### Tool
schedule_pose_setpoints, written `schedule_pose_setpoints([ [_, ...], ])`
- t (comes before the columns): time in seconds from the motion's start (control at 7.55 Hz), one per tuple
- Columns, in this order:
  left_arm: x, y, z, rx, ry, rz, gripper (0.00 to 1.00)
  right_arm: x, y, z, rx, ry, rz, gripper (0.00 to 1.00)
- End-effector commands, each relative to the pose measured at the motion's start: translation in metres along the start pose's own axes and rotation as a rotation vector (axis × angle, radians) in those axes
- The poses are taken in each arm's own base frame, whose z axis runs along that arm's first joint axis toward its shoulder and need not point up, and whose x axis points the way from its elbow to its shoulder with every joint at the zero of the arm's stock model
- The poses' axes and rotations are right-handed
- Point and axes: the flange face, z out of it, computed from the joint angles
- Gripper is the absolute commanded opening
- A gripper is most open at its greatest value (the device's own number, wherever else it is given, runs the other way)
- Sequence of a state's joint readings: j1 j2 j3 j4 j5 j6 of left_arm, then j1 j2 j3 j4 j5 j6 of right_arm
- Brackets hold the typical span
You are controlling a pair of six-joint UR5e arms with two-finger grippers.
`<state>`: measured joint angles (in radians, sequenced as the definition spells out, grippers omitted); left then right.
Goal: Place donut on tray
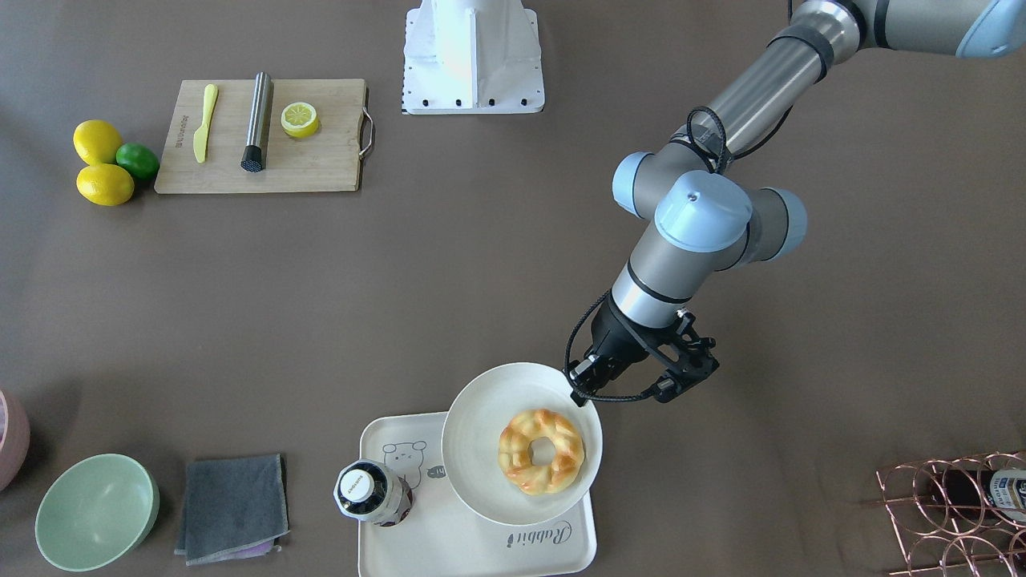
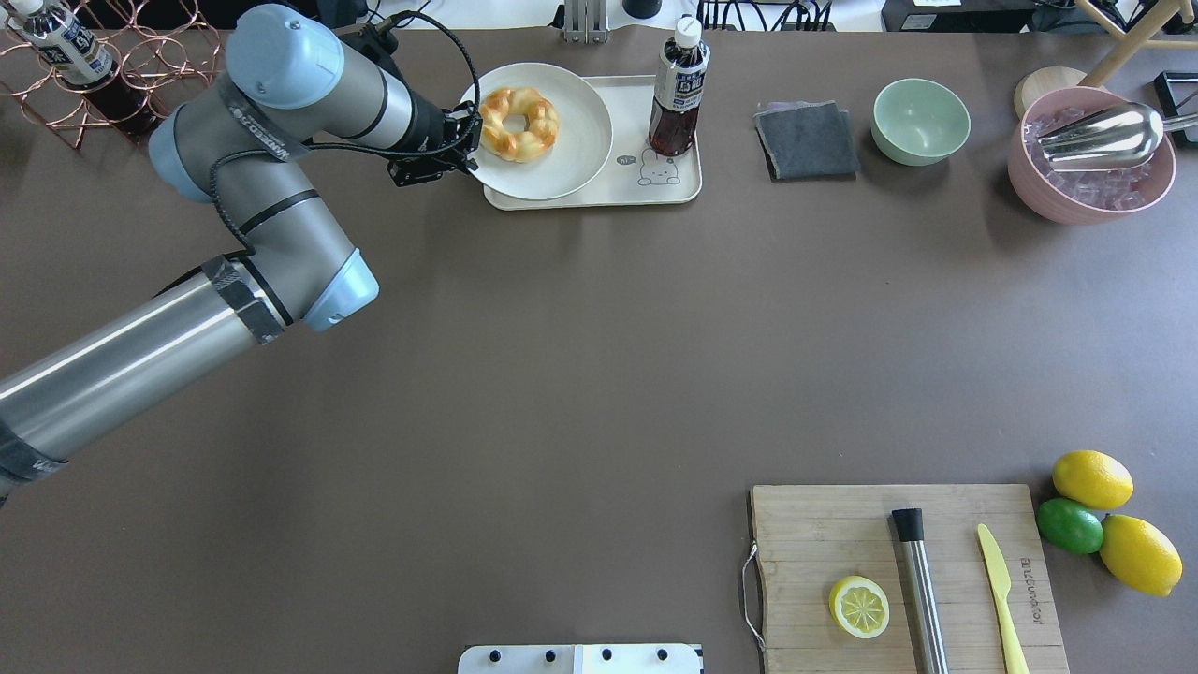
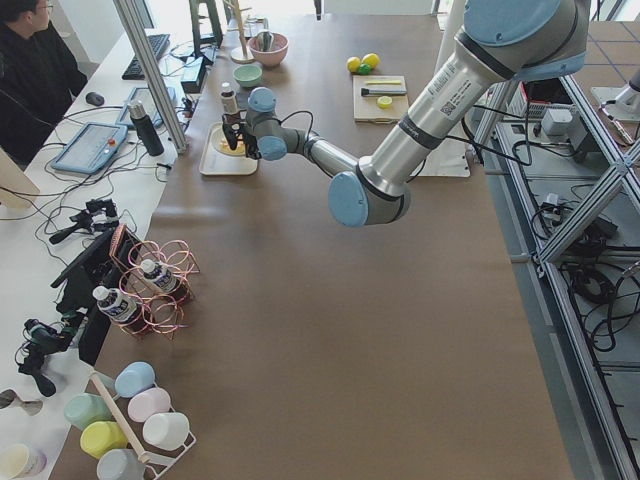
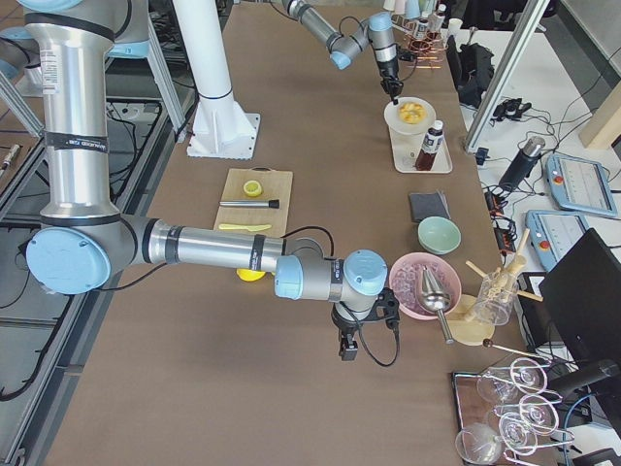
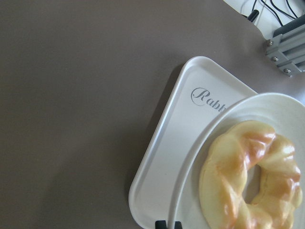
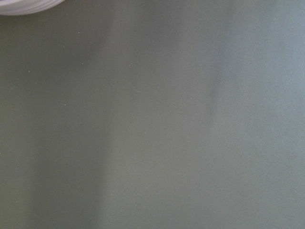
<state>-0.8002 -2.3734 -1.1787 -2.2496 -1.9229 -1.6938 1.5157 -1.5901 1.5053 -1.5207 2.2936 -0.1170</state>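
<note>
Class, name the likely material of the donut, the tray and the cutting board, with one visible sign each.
Donut: possibly glossy plastic or real glazed dough; shiny patches. Tray: probably matte plastic; smooth, printed cream surface. Cutting board: unfinished-looking wood; visible grain.

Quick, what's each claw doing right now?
Left claw: closed on the rim of the plate that carries the donut.
Right claw: empty, above the table; how far open cannot be told, seen only from the side.
</note>
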Motion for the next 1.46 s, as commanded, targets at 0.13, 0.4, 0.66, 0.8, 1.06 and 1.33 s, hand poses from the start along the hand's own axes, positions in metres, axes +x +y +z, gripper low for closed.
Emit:
schedule_pose_setpoints([
  [0.13,0.017,-0.008,0.039,0.086,-0.019,-0.196,0.00,0.008,0.013,-0.002,0.009,-0.016,0.020,1.00],
  [0.4,0.012,-0.003,0.052,0.102,0.007,-0.258,0.00,0.010,0.016,-0.005,0.016,-0.017,0.023,1.00],
  [0.66,0.016,0.015,0.058,0.091,0.009,-0.246,0.00,0.010,0.014,-0.007,0.020,-0.017,0.023,1.00],
  [0.8,0.020,0.022,0.059,0.084,0.011,-0.242,0.00,0.010,0.014,-0.005,0.018,-0.017,0.022,1.00],
  [1.06,0.019,0.033,0.066,0.103,0.012,-0.230,0.00,0.010,0.015,-0.005,0.018,-0.017,0.022,1.00],
  [1.33,0.015,0.048,0.075,0.143,0.015,-0.178,0.99,0.010,0.015,-0.005,0.018,-0.019,0.022,1.00],
])
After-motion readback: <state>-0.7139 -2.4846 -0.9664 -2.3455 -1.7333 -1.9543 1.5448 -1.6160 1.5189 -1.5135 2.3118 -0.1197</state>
